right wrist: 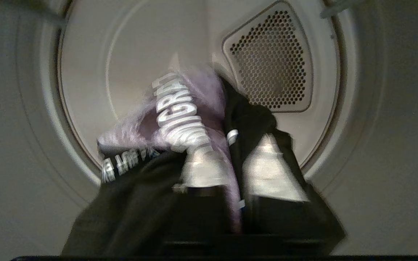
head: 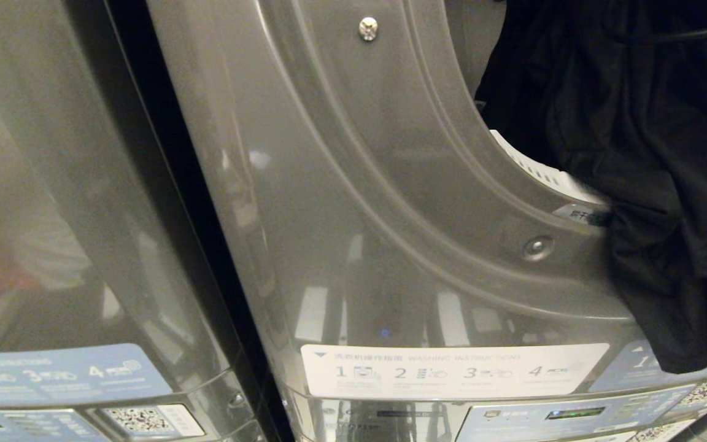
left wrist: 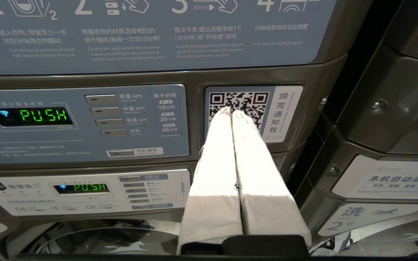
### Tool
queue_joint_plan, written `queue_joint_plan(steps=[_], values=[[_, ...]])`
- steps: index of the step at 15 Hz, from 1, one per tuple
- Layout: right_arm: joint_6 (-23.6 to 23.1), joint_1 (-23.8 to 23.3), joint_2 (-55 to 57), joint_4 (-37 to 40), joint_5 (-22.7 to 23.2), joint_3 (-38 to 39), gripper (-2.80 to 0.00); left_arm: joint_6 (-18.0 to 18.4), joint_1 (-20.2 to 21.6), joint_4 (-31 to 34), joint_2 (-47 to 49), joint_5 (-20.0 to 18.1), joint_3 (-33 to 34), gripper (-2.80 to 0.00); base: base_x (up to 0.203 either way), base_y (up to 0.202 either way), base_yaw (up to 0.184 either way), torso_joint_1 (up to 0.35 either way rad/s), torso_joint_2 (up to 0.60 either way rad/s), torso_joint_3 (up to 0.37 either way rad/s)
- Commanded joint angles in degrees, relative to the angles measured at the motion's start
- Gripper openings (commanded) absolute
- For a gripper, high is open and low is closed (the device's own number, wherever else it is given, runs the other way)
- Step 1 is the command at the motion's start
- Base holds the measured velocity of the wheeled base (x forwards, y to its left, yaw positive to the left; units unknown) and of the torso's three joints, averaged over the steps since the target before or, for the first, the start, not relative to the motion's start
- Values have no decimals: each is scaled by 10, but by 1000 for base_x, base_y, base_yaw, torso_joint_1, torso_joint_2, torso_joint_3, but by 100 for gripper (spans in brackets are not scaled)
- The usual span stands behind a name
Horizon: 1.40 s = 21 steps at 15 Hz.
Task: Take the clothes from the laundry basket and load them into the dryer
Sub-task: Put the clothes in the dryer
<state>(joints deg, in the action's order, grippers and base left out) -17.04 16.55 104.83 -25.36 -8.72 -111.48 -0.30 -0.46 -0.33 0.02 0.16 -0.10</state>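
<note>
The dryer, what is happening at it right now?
The robot is loading clothes. Its right gripper reaches into the dryer drum with a black garment and a purple printed one bunched around its fingers. Part of the black garment hangs out over the dryer's door rim. The left gripper is parked, shut, in front of the control panel, holding nothing.

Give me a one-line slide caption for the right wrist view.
Right hand at the dryer drum, fingers apart with a black garment between them.
</note>
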Motion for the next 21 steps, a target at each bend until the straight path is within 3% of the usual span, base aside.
queue_joint_plan(steps=[1,6,9,11,13,17,21], values=[[-5,1,17,-1,0,-6,0,0,0,0,0,0,0,-280,0,0,0,0,0,0],[-17,1,-4,12,-1,-3,0,0,-1,0,0,0,0,-280,0,0,0,0,0,0],[-7,3,-43,166,0,0,0,0,0,0,0,0,0,-280,0,0,0,0,0,0],[53,13,-82,330,0,-5,0,0,0,0,0,0,0,-280,0,0,0,0,0,0],[146,29,-118,440,-1,-7,0,0,0,0,0,0,0,-280,0,0,0,0,0,0],[205,53,-171,551,7,-3,0,0,0,0,0,0,0,-280,0,0,0,0,0,0],[255,66,-228,592,80,6,0,0,0,0,0,0,0,-280,0,0,0,0,0,0]])
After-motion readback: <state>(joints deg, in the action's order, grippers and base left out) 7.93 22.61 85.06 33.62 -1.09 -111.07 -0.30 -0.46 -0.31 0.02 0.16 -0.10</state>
